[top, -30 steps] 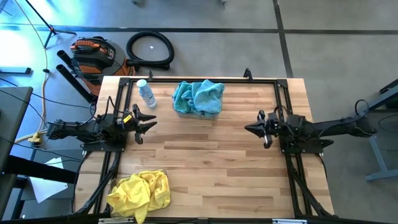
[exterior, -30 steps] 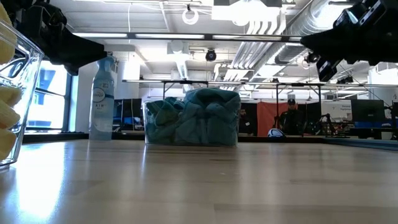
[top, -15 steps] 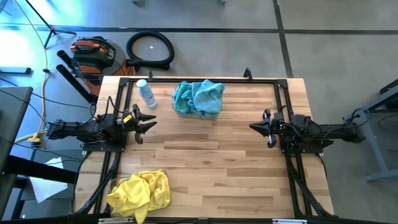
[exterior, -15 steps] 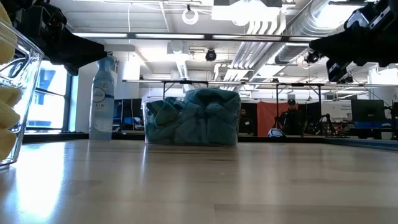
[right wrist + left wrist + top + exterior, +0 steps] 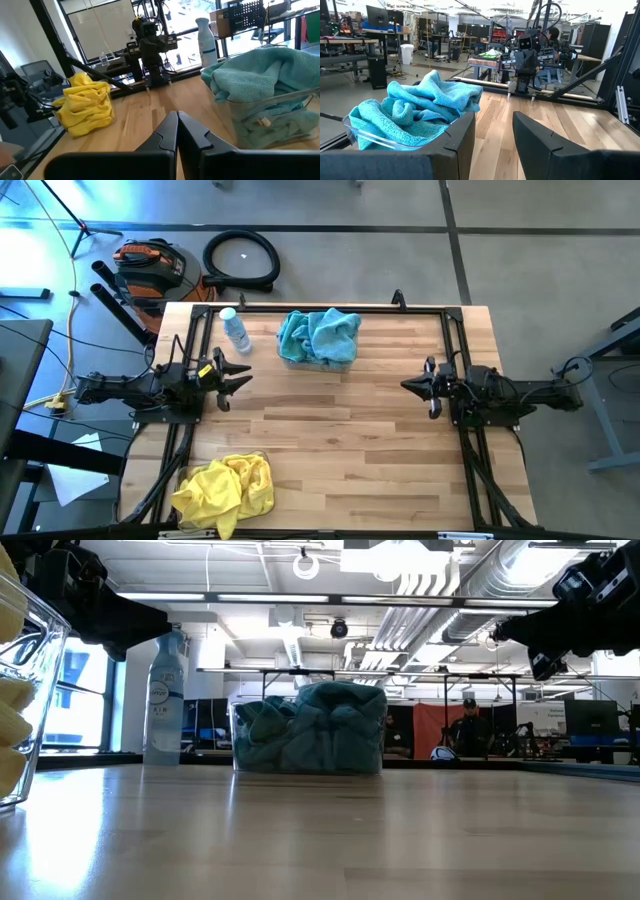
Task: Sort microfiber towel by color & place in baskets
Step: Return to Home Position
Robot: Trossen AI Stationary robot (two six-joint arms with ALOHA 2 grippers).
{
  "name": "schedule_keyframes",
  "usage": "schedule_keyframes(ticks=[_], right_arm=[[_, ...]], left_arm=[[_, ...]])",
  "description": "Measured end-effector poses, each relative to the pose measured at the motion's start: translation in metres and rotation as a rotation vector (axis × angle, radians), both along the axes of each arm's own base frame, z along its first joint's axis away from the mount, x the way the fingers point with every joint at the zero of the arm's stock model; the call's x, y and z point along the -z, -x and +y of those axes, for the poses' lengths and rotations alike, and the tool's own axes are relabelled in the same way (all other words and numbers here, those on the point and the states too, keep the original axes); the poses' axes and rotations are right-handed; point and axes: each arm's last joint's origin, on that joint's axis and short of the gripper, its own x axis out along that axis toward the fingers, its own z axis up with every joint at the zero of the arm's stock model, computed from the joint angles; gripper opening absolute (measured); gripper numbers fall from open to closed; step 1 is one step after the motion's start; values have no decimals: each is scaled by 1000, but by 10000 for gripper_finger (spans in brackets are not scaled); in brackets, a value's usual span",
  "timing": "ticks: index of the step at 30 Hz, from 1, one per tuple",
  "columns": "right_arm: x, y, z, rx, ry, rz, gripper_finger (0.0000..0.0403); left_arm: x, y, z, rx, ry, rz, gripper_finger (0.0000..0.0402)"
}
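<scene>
- Surface: a light wooden table (image 5: 340,430) with a dark frame along its edges, standing on a grey floor in an open workshop.
- Near left corner: the yellow microfiber towels (image 5: 225,485) lie heaped in a clear basket (image 5: 30,730). The heap bulges above the rim and hides most of the basket from above.
- Middle, left side: the left gripper (image 5: 238,377) hangs over the table's left edge, pointing towards the centre. Its fingers (image 5: 462,145) are spread with a clear gap between them, and nothing is in them.
- Middle, right side: the right gripper (image 5: 408,386) hangs over the right edge, pointing towards the centre and facing the left one across bare wood. Its fingers (image 5: 167,135) are pressed together and pinch nothing.
- The two grippers are well apart from each other and from both baskets.
- Far edge, centre: the blue microfiber towels (image 5: 318,335) are piled in the second clear basket (image 5: 270,120), rising above its rim.
- Far edge, left of that basket: a small clear bottle (image 5: 235,330) stands upright, near the basket but apart from it.
- No towel lies loose on the table.
- Floor beyond the far edge: an orange and black vacuum (image 5: 150,265) and a coiled black hose (image 5: 241,258).
- Background, low view: a person (image 5: 468,725) among desks and screens, far behind the table.
</scene>
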Motion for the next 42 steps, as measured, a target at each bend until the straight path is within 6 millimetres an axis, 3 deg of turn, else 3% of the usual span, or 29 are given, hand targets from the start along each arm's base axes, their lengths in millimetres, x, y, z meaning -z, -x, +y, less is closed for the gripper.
schedule_keyframes(ticks=[8, 42], right_arm=[[0, 0, 0, -3, -68, -3, 0], [0, 0, 0, -3, -68, -3, 0]], left_arm=[[0, 0, 0, 0, 0, 0, 121], [0, 0, 0, 0, 0, 0, 121]])
